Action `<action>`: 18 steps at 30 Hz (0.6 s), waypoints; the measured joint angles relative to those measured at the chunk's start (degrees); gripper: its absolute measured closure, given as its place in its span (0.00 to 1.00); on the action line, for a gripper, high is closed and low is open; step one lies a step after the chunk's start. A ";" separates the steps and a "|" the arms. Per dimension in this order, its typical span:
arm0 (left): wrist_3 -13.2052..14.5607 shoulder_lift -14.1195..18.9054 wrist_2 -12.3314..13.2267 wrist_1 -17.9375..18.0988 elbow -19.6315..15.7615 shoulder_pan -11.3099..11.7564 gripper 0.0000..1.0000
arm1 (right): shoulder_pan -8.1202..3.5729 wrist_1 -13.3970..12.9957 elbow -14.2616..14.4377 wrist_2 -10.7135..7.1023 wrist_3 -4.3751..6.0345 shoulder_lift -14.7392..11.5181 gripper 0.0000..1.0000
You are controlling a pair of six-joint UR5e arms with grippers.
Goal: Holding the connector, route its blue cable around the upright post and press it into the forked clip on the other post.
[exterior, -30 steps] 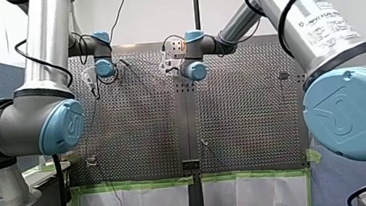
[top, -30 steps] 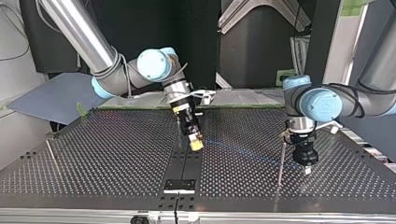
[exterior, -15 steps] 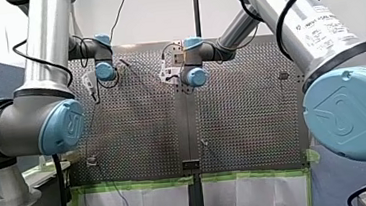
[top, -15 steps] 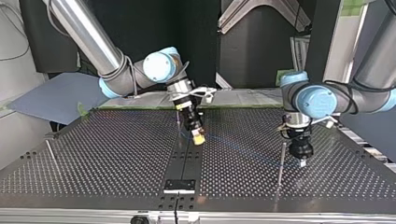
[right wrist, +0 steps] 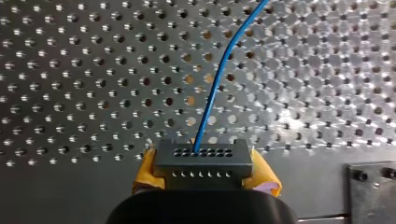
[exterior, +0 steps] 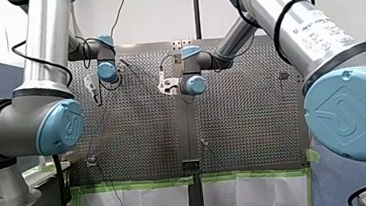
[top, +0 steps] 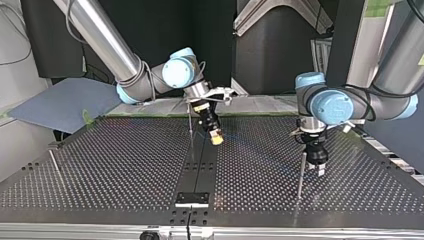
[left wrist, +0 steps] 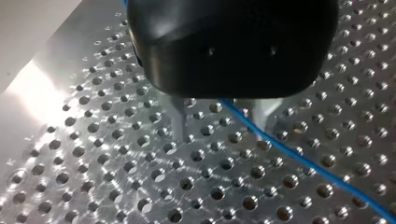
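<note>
The connector (right wrist: 204, 159) is pinched by my right gripper (top: 216, 140) above the middle of the table (top: 125, 165). Its blue cable (right wrist: 212, 88) is led straight ahead to my left gripper (left wrist: 219, 123), whose fingers (left wrist: 178, 120) are spread astride it. An upright post (top: 190, 131) is seen just beside my right gripper.

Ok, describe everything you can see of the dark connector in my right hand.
The dark rectangular plastic-looking connector is clamped squarely between the yellow pads of my right hand. Its face shows two rows of small holes. A thin blue cable leaves one upper hole near the middle and curves away over the perforated metal table.
</note>
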 joint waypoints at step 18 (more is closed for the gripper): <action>0.70 -3.29 0.43 -0.14 0.21 -1.33 0.00 | 0.48 -0.11 0.91 1.24 -1.08 3.56 1.00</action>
